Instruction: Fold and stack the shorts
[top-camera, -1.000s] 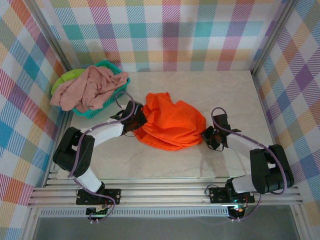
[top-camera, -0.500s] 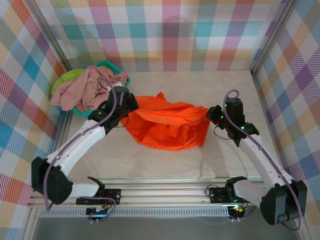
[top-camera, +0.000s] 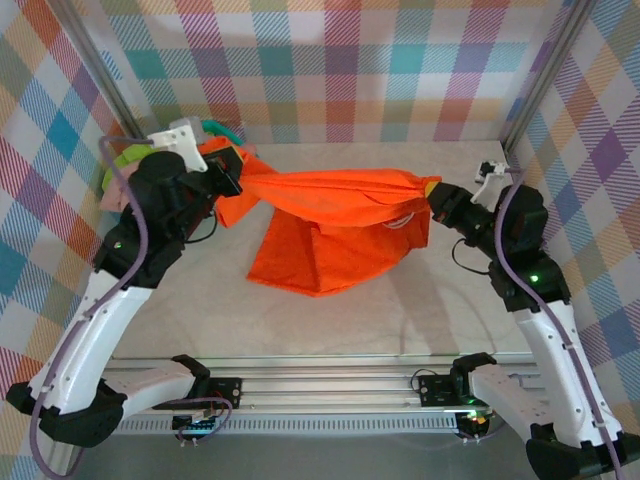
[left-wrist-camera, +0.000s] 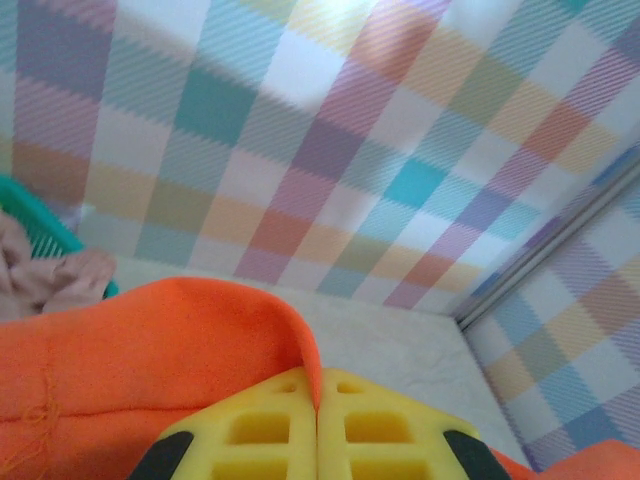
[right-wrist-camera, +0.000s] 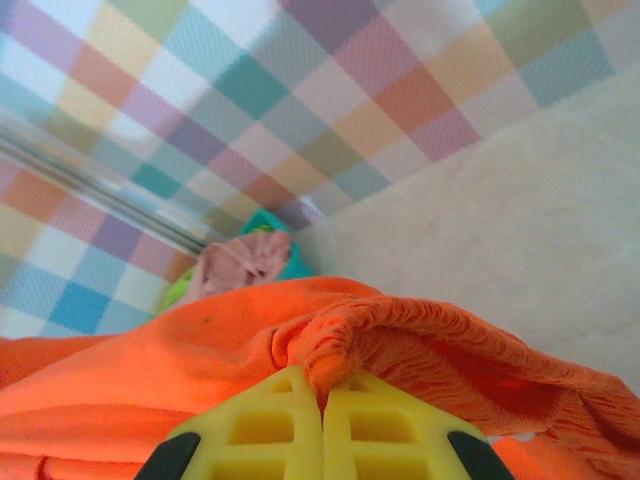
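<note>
Far left, we see pink shorts (left-wrist-camera: 50, 285) in teal basket (left-wrist-camera: 30, 215). Left end effector (top-camera: 230, 172) clamps left edge of orange shorts (top-camera: 335, 235), held above desk (top-camera: 450, 320). Fabric stretches taut across, lower part hanging. Right end effector (top-camera: 437, 203) pinches right edge, closed tight on bunched waistband.

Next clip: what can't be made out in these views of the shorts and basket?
1. pink shorts and teal basket: cut off by the left wrist view's edge; from above, the left arm covers most of both.
2. green shorts: a small blurred sliver in the right wrist view.
3. orange shorts: bunched fabric hides which edge the left gripper pinches; from above, whether the hanging part touches the table is unclear.
</note>
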